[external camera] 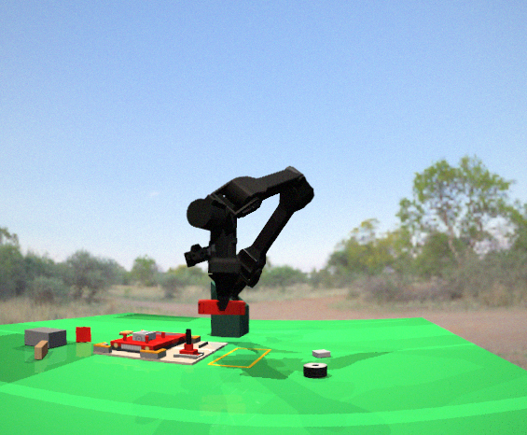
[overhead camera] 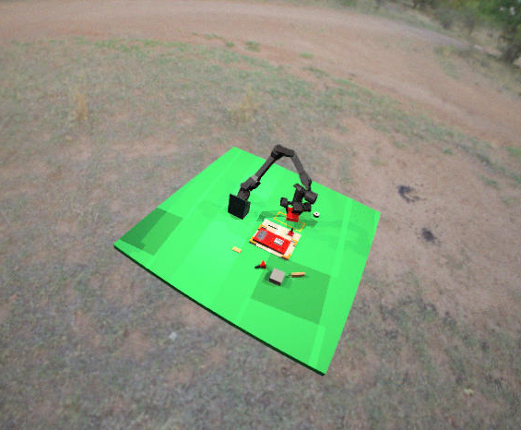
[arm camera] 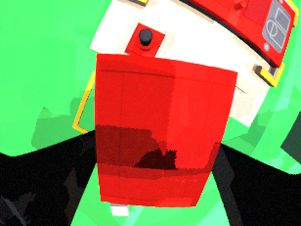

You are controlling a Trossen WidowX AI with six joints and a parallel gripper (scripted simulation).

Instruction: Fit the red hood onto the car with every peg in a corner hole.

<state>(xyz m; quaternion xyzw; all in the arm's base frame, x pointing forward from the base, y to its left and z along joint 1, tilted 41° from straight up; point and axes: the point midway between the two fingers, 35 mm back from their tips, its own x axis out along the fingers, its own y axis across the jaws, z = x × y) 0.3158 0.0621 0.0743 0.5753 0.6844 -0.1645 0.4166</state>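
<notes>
The red hood (overhead camera: pixel 291 216) (external camera: pixel 207 307) (arm camera: pixel 132 107) is held roof up above the table, a little higher than the chassis. My gripper (external camera: pixel 223 305) (arm camera: pixel 156 143) is shut on its two sides. The red car chassis (overhead camera: pixel 269 239) (external camera: pixel 165 343) (arm camera: pixel 244 28) sits in the pale jig (overhead camera: pixel 266 225) (external camera: pixel 174 358) (arm camera: pixel 112 28), beside the hood. The grey engine block (external camera: pixel 143 335) is on the deck. The pegs are too small to tell apart clearly. The underside of the hood and its corner holes are hidden.
A black knob on a red base (overhead camera: pixel 290 232) (external camera: pixel 188 348) (arm camera: pixel 145 37) stands upright on the jig near the hood. A yellow outline (external camera: pixel 228 366), a black wheel (external camera: pixel 314 370) and a small white block (external camera: pixel 321 353) lie nearby. A grey block (overhead camera: pixel 277 276) (external camera: pixel 45 337) lies beyond the jig.
</notes>
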